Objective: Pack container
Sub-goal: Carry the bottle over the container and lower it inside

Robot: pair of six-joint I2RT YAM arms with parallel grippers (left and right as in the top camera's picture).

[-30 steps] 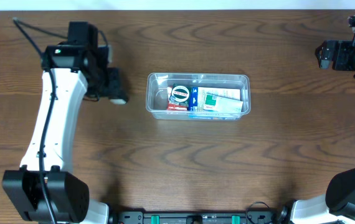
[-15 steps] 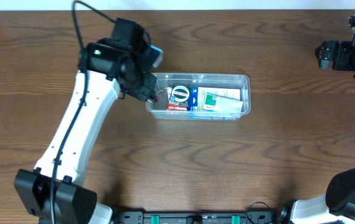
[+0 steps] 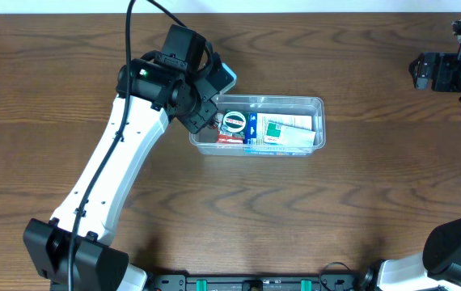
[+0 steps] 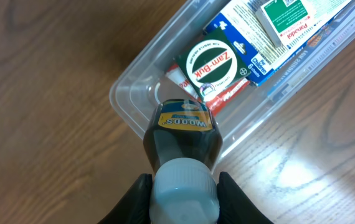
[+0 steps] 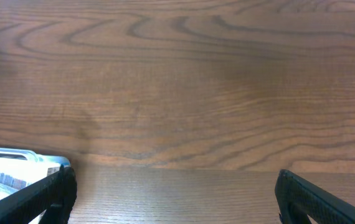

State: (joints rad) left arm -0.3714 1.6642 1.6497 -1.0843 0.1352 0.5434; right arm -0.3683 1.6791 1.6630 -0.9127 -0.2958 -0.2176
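Note:
The clear plastic container [image 3: 318, 103] lies mid-table and holds a square green box [image 3: 233, 123], a blue box and a white and green box [image 3: 285, 129]. My left gripper [image 3: 206, 109] is shut on a dark bottle with a pale blue cap [image 4: 184, 183] and holds it above the container's empty left end [image 4: 131, 99]. The boxes lie just beyond the bottle. My right gripper [image 5: 174, 186] is open and empty at the far right, away from the container [image 5: 15, 155].
The left arm's white link [image 3: 105, 174] slants from the front left edge up to the container. The right arm [image 3: 449, 71] sits at the back right corner. Bare wood table [image 3: 295, 218] lies all round.
My left arm has swung right from the table's left side, carrying the bottle, and now hovers over the container's left end. The right arm has not moved.

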